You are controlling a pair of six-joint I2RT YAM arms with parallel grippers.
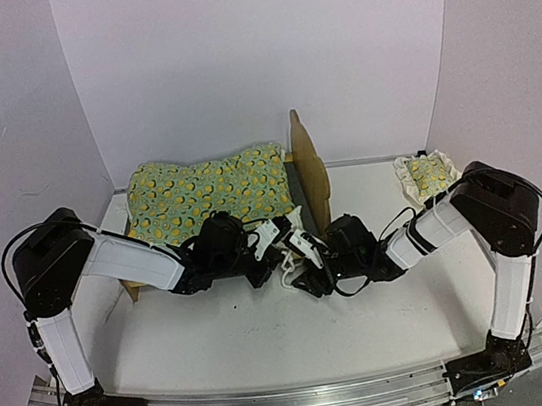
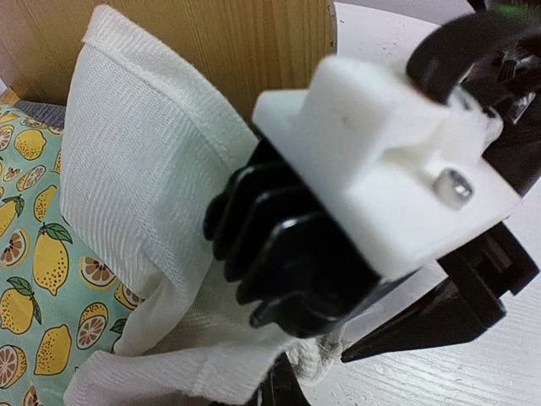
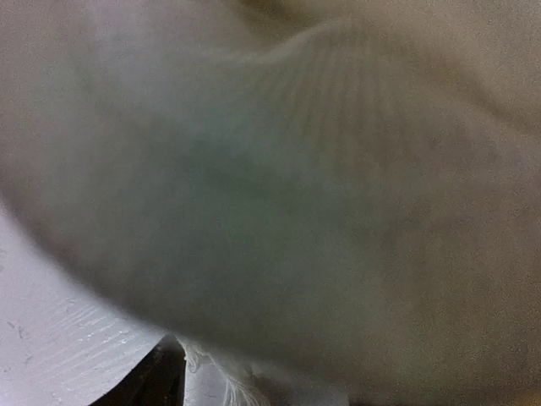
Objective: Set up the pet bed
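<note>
Starting at the left gripper (image 1: 278, 233): the jaws are fully closed, and in the left wrist view the white underside of the blanket (image 2: 144, 194) gathers to a bunch at the fingers, so the grip is on a turned-up corner of the blanket. The right gripper (image 1: 299, 258) sits just beside it, to its right. One white finger with a black ribbed pad (image 2: 279, 254) lies against the same white fabric. The right jaws stand more than half open, though blurred cloth fills nearly the whole right wrist view and only a dark finger edge shows at the bottom. Both grippers meet at the near right corner of the pet bed (image 1: 131, 283), close to the base of its upright curved headboard (image 1: 307, 157). The pet bed stands on the table (image 1: 269, 334) left of centre, toward the back wall, headboard at its right end. The lemon-print side of the blanket covers most of the bed, leaving a dark strip of mattress pad (image 1: 291, 175) exposed beside the headboard. A small matching pillow (image 1: 427, 176) lies well apart, at the far right of the table.
</note>
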